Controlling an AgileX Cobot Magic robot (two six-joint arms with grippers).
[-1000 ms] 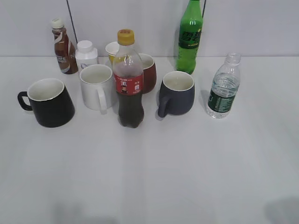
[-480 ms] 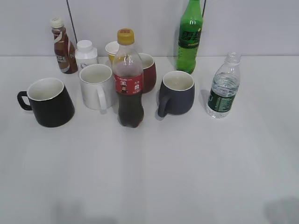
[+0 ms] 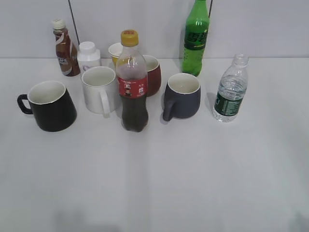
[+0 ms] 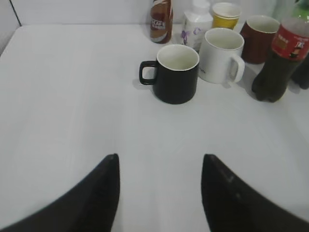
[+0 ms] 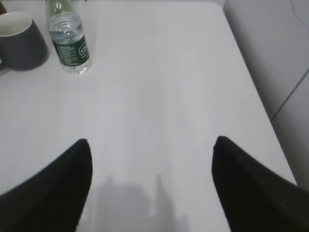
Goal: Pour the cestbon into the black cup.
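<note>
Both grippers spread and empty, so I'd bring the right gripper point(image 5: 150, 186) onto the small clear ribbed green-label water bottle point(image 3: 231, 90) at far right, gripping mid-label, black tapered mug point(image 3: 49, 106) sitting far left.

The right end effector point(image 5: 150, 145) hangs over bare white counter point(image 5: 159, 87) with its two dark fingers point(image 5: 58, 183) spread wide and nothing between them. Well ahead of it and off to the left, the cestbon point(image 5: 67, 41) stands upright, uncapped, its green label facing the camera. Just left of the bottle, at the frame's edge, sits a dark grey mug point(image 5: 19, 41) with a pale inside. The counter's far right edge falls ahead and to the right of the end effector.
</note>
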